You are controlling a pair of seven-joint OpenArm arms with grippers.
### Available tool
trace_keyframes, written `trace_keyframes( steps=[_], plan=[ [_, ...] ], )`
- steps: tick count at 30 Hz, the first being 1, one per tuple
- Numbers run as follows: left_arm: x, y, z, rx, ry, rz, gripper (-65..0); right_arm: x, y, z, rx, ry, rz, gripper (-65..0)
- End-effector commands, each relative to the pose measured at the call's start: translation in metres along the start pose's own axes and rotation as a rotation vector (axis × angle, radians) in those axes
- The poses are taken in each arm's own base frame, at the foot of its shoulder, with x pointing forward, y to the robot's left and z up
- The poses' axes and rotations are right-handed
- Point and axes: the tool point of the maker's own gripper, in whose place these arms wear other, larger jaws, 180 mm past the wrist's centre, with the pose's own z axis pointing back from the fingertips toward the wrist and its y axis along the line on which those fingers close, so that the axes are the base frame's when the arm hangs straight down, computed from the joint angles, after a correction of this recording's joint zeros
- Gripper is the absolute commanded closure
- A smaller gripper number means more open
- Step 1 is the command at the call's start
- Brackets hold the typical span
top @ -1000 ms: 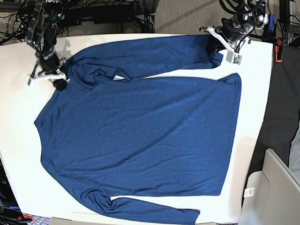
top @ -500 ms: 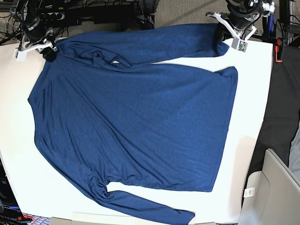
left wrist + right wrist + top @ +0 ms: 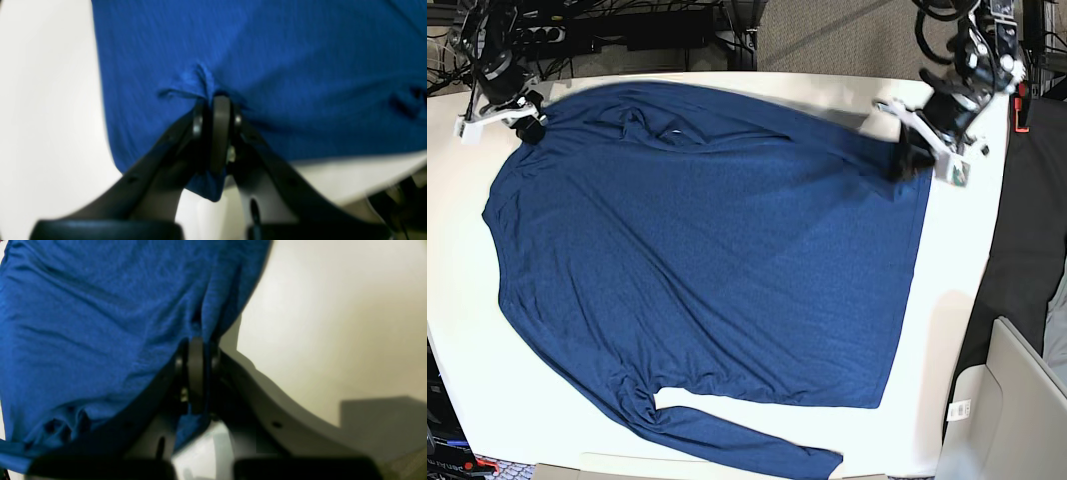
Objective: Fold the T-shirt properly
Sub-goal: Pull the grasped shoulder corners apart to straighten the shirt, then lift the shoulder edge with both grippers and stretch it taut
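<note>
The T-shirt lies spread across the white table, dark blue and plain, with its collar toward the left. Its far sleeve is laid over the body's upper edge. My left gripper is at the shirt's upper right corner, shut on the sleeve's end. The left wrist view shows blue fabric puckered where that gripper pinches it. My right gripper is at the upper left, shut on the shoulder area. In the right wrist view the cloth hangs in folds from the closed gripper.
The near sleeve runs along the table's front edge. Cables and dark equipment crowd the back edge. A black surface and a grey box with a white tag stand at the right.
My left gripper has moved toward the front with the sleeve end, laying the far sleeve onto the shirt's body. My right gripper has risen and shifted a little.
</note>
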Motion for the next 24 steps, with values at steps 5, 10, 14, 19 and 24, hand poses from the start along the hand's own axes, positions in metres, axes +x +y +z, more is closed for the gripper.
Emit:
trace_keyframes(
  steps=[5,10,14,19,24],
  plan=[
    [0.035,0.026,-0.008,0.055,-0.059,-0.02,0.0,0.016,0.005,0.0,0.017,-0.045,0.008,-0.3],
    [0.045,0.037,-0.019,0.07,-0.072,-0.007,0.0,0.013,0.012,-0.005,0.034,-0.056,-0.025,-0.2],
    [0.022,0.045,-0.029,0.075,-0.017,0.044,0.0,0.012,0.012,-0.006,0.034,-0.06,-0.038,-0.2],
    [-0.016,0.054,-0.041,0.092,0.06,0.146,-0.1,0.01,0.012,-0.005,0.034,-0.065,-0.054,-0.2],
    [-0.041,0.065,-0.052,0.106,0.128,0.203,-3.6,0.01,0.012,-0.005,0.034,-0.064,-0.055,-0.2]
  ],
)
